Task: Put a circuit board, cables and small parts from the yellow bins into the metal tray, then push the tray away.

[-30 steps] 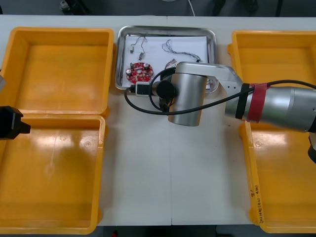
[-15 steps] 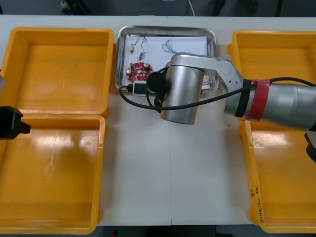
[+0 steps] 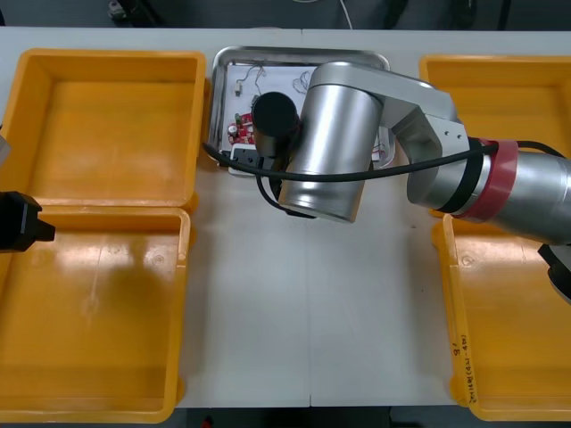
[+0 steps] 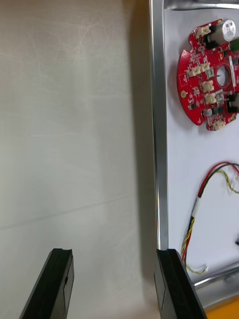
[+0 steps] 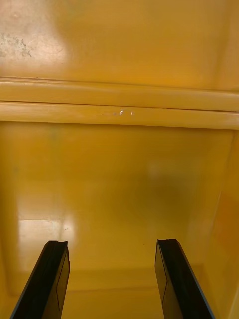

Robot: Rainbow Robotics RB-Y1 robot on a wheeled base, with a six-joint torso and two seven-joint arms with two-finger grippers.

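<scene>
Front view, task's things: the shiny rectangular metal tray (image 3: 214, 98) sits at the far middle of the light worktop (image 3: 312, 312), between the big yellow plastic bins (image 3: 107, 58). The round red circuit board (image 3: 241, 127) lies inside it with thin cables, so we judge the loading done and the push already done.
Front view, risk: the tray's left rim stands close to a bin. We think an off-centre shove could have swung it against that wall.
Front view, arm pose: the right arm reaches in from the right, its silver wrist bent low across the tray's near edge. The left pincer (image 3: 20, 223) is parked at the left edge, over the bins.
Right wrist view, risk: one finger stands right at the tray rim (image 4: 158, 149). We cannot tell if it touches. If it rides over the rim, it could snag the red and yellow cable (image 4: 199, 209) lying just inside.
Right wrist view, pincer: the right pincer (image 4: 114, 254) is spread wide and grips nothing, with bare worktop between its fingers. The board (image 4: 209, 79) lies farther along, inside the rim.
Left wrist view, pincer: the left pincer (image 5: 112, 244) hangs spread and unloaded over a bare bin floor (image 5: 119, 174).
</scene>
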